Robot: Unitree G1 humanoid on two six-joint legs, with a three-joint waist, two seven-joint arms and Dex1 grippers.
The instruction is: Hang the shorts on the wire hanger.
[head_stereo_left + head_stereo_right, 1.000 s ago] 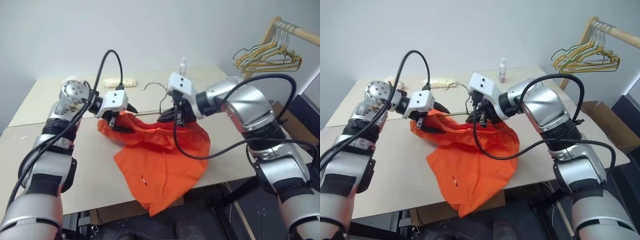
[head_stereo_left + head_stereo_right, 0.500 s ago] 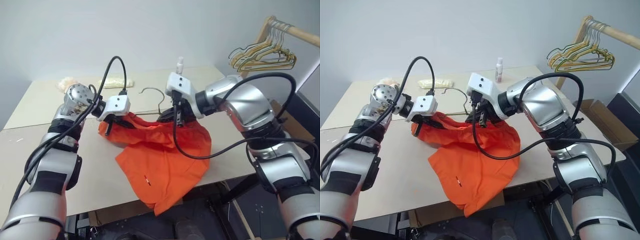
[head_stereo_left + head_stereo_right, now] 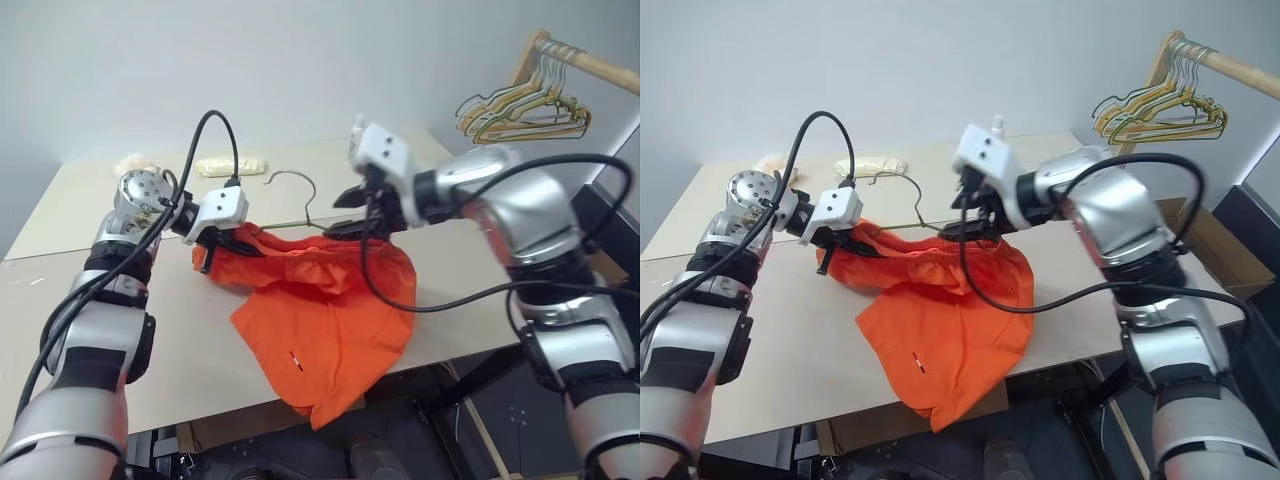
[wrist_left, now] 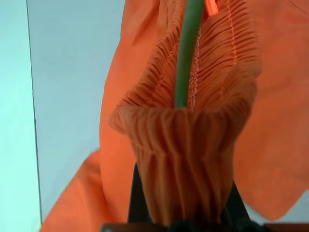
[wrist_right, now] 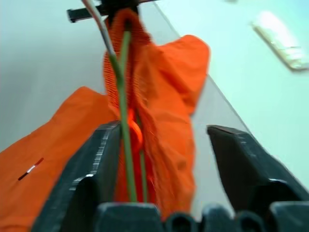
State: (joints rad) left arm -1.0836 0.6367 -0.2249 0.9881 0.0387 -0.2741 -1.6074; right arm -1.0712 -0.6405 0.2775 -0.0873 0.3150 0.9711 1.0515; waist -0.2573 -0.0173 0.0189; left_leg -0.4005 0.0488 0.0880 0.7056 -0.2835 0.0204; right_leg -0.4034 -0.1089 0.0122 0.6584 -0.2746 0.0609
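1. Clamping the gathered waistband, the left claw (image 3: 222, 240) is seen with its fingers closed on one end of the shorts (image 3: 330, 320); in the left wrist view the elastic is bunched between them with a thin wire running into the fold.
2. The right claw (image 3: 352, 212) is seen with its fingers spread apart, just above the other end of the waistband; nothing is gripped, and in the right wrist view fabric and wire lie in the gap between the fingers without being pinched.
3. The wire hanger (image 3: 296, 196) is threaded through the waistband, its hook standing up between the two claws, toward the far edge of the worktop (image 3: 70, 290).
4. The waistband's long axis is stretched roughly from one claw to the other, parallel to the near edge of the worktop; the legs of the shorts are draped toward that near edge and hang over it.
5. The coming move is judged to turn on this: the free end of the waistband and hanger lies directly below the open right claw, so that arm is the nearer one for any re-grasp, while the left end is already held.
6. Slipping of the fabric along the wire is judged a risk while one end is unheld.
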